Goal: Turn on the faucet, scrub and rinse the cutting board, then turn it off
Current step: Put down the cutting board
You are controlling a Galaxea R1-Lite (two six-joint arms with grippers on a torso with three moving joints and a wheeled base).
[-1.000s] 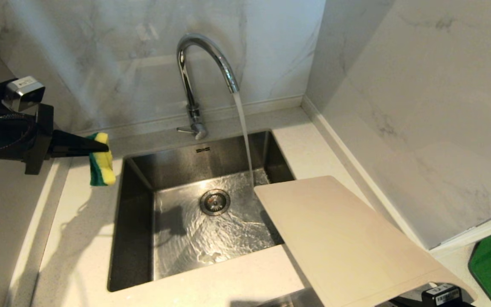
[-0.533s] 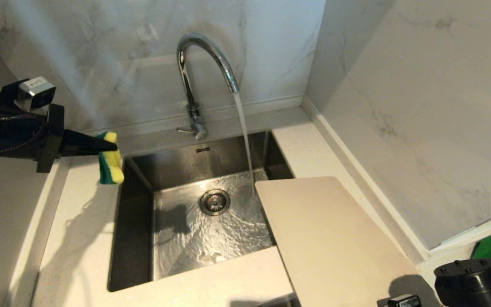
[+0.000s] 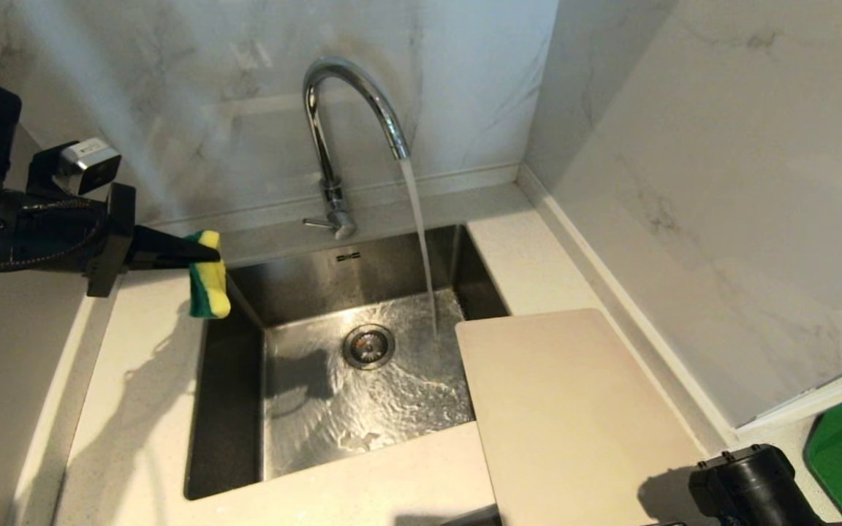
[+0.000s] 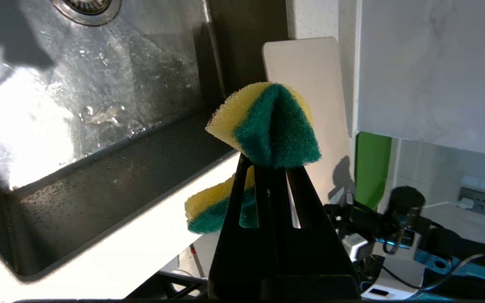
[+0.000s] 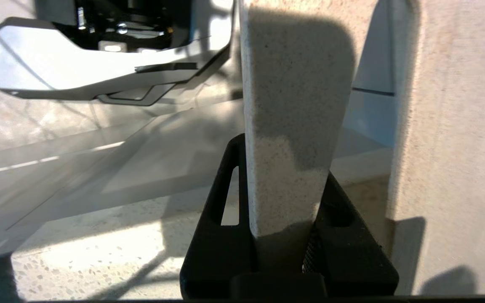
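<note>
— What was the room like?
— Marble walls (image 3: 684, 183), pale speckled counter (image 3: 136, 409), steel sink (image 3: 333, 394). The faucet (image 3: 333, 124) ran.
— And the grippers?
— The left gripper (image 3: 209, 254) pinched a sponge (image 3: 209, 286) tight at the sink's left rim. The right gripper (image 5: 286, 210) clamped the cutting board (image 3: 574, 409), which lay on the counter, its corner overhanging the sink.

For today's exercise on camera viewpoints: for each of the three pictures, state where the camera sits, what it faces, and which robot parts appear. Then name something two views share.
Head view: high on the robot, looking down at the sink, running faucet and cutting board; left gripper and part of the right arm show.
Left wrist view: behind the left gripper's fingers, facing the sponge across the sink.
Right wrist view: behind the right gripper, facing the board's edge between its fingers.
Shared: sponge, sink and cutting board appear in the head and left wrist views.
</note>
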